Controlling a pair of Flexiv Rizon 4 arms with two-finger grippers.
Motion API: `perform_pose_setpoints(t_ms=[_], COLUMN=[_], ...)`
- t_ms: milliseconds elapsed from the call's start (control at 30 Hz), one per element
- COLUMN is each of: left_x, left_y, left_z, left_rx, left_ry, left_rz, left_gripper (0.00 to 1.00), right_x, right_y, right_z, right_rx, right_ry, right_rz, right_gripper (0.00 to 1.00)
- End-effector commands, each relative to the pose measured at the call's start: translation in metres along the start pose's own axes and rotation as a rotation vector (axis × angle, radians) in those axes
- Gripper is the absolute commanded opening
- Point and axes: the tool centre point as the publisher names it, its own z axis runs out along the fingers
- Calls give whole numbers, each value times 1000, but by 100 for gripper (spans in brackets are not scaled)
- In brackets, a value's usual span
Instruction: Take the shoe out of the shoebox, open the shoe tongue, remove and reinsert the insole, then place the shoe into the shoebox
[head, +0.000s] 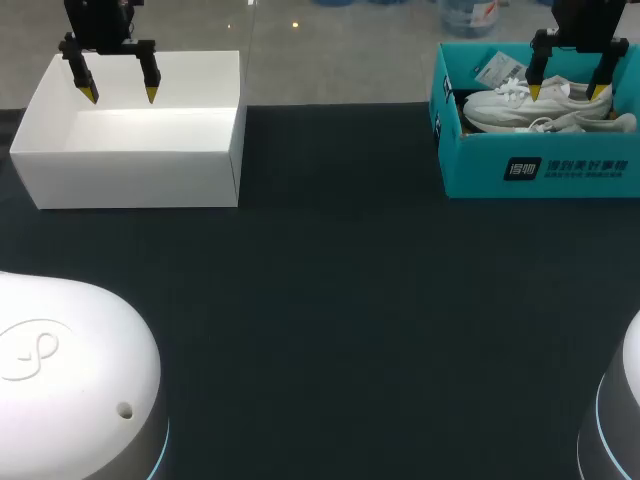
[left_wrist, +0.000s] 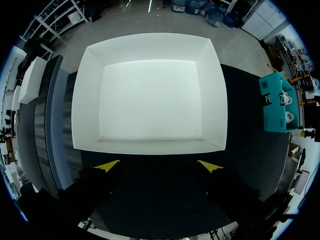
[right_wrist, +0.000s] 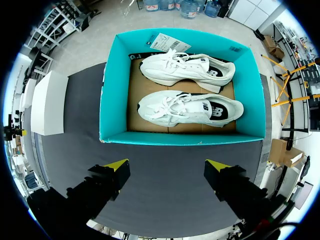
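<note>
Our right gripper (head: 567, 90) hangs open and empty above the teal shoebox (head: 540, 170) at the tabletop's (head: 330, 300) far right corner. Our left gripper (head: 120, 95), also open, hangs over an empty white box (head: 130, 175) at the far left corner.

We judge the first step not yet begun: the nearer shoe (right_wrist: 190, 107) and the farther shoe (right_wrist: 187, 67) both lie inside the shoebox. The next move calls for lowering the right gripper onto one of them, probably the nearer, clear of the box wall.

The right wrist view shows the pair whole, side by side, with a paper tag (right_wrist: 165, 42) beyond them. In the head view, the wall and our gripper hide much of them.
</note>
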Motion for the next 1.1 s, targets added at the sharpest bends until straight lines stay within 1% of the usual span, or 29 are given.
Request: perform_pose_setpoints(t_ms=[33, 833, 900, 933, 1033, 1100], left_x=[59, 59, 59, 59, 59, 59], left_y=[-29, -29, -29, -29, -29, -29], left_z=[-36, -36, -36, -36, -36, -36], left_rx=[229, 229, 229, 229, 229, 229], left_ry=[-34, -34, -34, -34, -34, -34], left_rz=[-149, -149, -149, -149, -149, -149], left_gripper=[100, 100, 100, 100, 100, 100], right_x=[-54, -54, -64, -68, -80, -89], right_y=[11, 11, 16, 19, 27, 30], right_z=[-6, -6, 1, 3, 13, 21], right_rx=[-38, -38, -24, -23, -5, 3], right_ry=[-7, -7, -45, -31, -59, -49], right_rz=[250, 250, 268, 271, 268, 285], right_gripper=[100, 100, 100, 100, 100, 100])
